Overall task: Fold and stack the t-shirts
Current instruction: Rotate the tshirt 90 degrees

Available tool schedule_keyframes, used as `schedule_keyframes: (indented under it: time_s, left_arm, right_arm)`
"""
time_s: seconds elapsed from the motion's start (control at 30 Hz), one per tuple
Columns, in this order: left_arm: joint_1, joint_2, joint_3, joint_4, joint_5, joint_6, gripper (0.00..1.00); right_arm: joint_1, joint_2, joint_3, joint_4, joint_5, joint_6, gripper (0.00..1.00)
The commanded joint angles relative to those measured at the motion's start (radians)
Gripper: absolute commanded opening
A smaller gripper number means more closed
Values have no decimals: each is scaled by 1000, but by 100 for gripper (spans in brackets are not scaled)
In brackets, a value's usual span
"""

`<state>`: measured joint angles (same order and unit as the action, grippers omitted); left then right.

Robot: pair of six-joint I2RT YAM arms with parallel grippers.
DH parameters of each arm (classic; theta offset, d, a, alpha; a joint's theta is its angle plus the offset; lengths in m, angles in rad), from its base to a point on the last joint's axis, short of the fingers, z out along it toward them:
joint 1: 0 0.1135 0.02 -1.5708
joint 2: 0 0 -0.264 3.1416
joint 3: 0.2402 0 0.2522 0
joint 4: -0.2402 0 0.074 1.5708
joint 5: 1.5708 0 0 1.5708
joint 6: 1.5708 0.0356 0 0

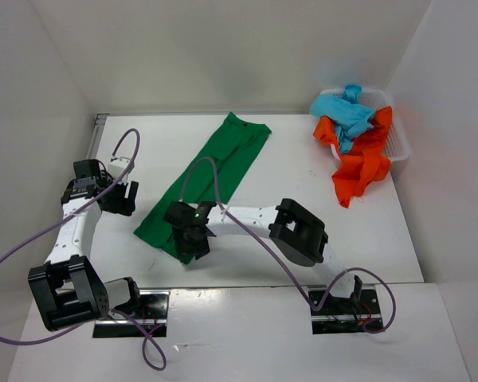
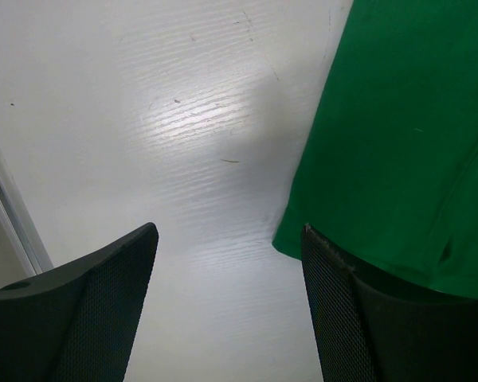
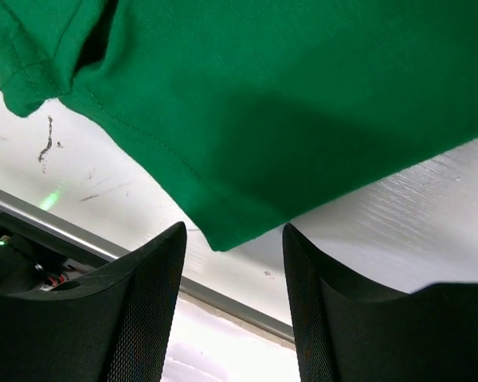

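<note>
Looking down on the dark green t-shirt [image 1: 211,179], laid out as a long narrow strip slanting across the white surface [image 1: 319,207] from far centre towards near left. Finding the right claw [image 1: 193,243] directly over the strip's near end, close to the front edge of the surface. Seen from the right wrist, parted to a middling width and gripping nothing, with a hemmed corner of the cloth dipping just into the gap at the fingertips [image 3: 163,263]; hard to tell whether touching either one. Placing the left claw [image 1: 123,199] off to the left of the strip, level with its near half and apart from it. Seen from the left wrist, spread wide over bare surface and holding nothing, with the shirt's edge just beside the right-hand finger and partly hidden behind it. Spotting the turquoise-blue t-shirt [image 1: 346,111] and the orange-red t-shirt [image 1: 362,167] bundled in the white mesh basket [image 1: 400,143] at the far right corner, orange-red cloth spilling over the rim onto the surface, well apart from both claws.
</note>
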<state>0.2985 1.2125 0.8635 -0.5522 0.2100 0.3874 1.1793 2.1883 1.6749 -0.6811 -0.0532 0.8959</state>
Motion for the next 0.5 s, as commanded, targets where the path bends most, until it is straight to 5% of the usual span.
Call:
schedule_keyframes:
  time_s: [0.0,0.1,0.4,0.47]
  left_arm:
    - [-1,-36,-4,12,25,-18,79]
    - [-1,-36,-4,12,25,-18,79]
    - [-1,-45,-4,12,25,-18,79]
    - [-1,-45,-4,12,34,-18,79]
  right_arm:
    - [-6,51,-26,31,-7,8,57]
    - [-16,62,-35,40,-16,8,55]
    - [-67,58,-104,118,-71,26,0]
    - [-81,38,-136,150,-92,26,0]
